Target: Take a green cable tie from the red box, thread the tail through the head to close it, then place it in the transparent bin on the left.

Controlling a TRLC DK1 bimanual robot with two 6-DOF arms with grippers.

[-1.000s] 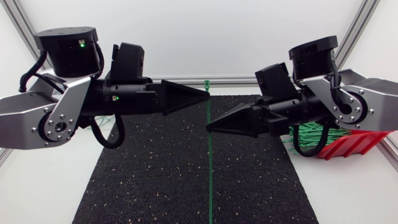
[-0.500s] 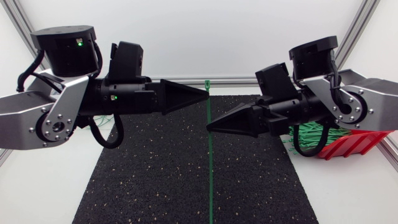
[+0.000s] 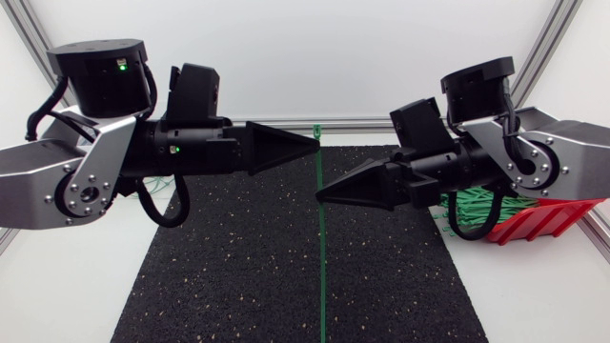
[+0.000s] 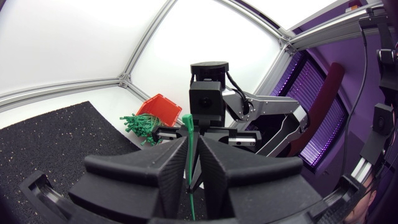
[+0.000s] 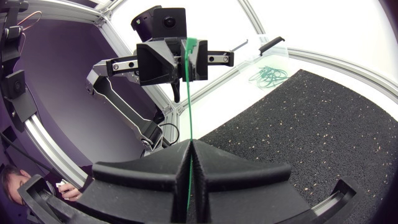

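Clamping is shown at the right gripper. The left gripper (image 4: 190, 146) is nearly closed around a thin green plastic cable tie (image 3: 321, 257), with both wedge fingers slightly apart on opposite sides of the strip and a narrow gap visible. The right gripper (image 5: 189, 146) is closed flat on the same tie, at a point further along its length. In the head view the two tips are seen apart from each other, and the strip is held straight between them. The tie's square head projects just beyond the left gripper. The tail runs on past the right gripper and is cut off at the near edge of the head view.

A black speckled rubber mat (image 3: 238, 276) is laid on the white table (image 3: 57, 286), and a white strip is exposed along each side of the mat. The mat's far edge lies close to an aluminium frame rail (image 3: 381, 121).

A red plastic box (image 3: 538, 221) is placed beside the mat's right edge. It holds a bundle of loose green ties (image 3: 477, 202) and is partly covered by the right arm. The transparent bin (image 5: 277, 45) can be made out only in the right wrist view, beyond the left arm, with closed green loops (image 5: 267, 73) inside it. Its walls are hard to trace, and in the head view it is hidden behind the left arm.
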